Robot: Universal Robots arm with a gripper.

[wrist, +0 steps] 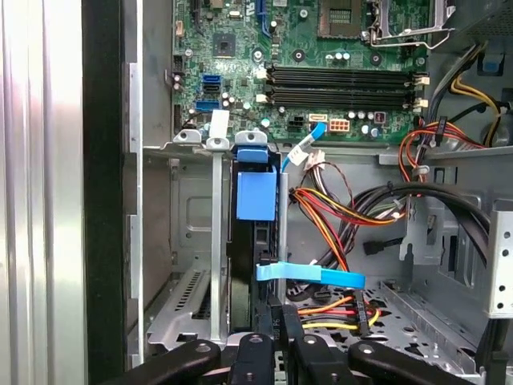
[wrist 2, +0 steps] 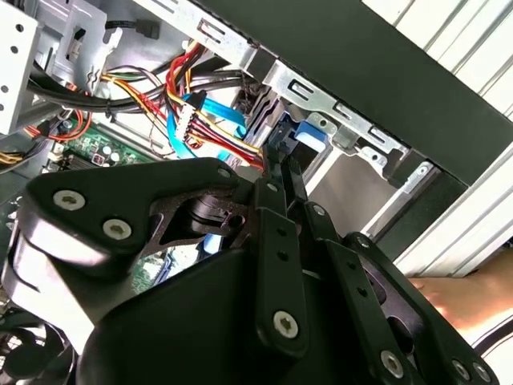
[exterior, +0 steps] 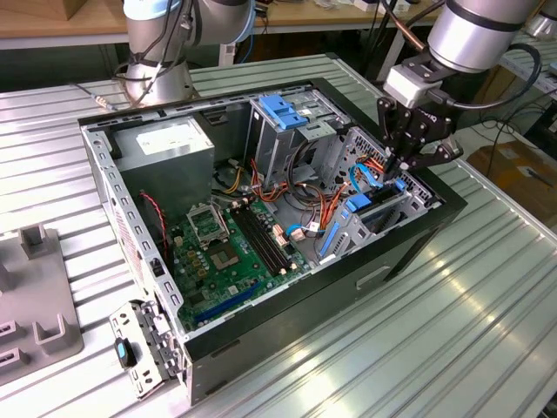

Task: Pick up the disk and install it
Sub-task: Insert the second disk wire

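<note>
Black gripper [wrist: 276, 341] fingers stand pressed together, tips meeting the edge of the disk [wrist: 256, 200]. That disk sits upright in the drive bay [wrist: 188, 273] directly beneath the tips, its blue rail showing; the motherboard [wrist: 321, 72] lies beyond.

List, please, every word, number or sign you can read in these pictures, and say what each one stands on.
Nothing can be read with confidence.
White sticker on the grey power-supply box: print too small to read.
Motherboard: white markings, too small to read.
Gripper: pale marking on its body, not legible.
Disk in the drive cage: no print shows.
</note>
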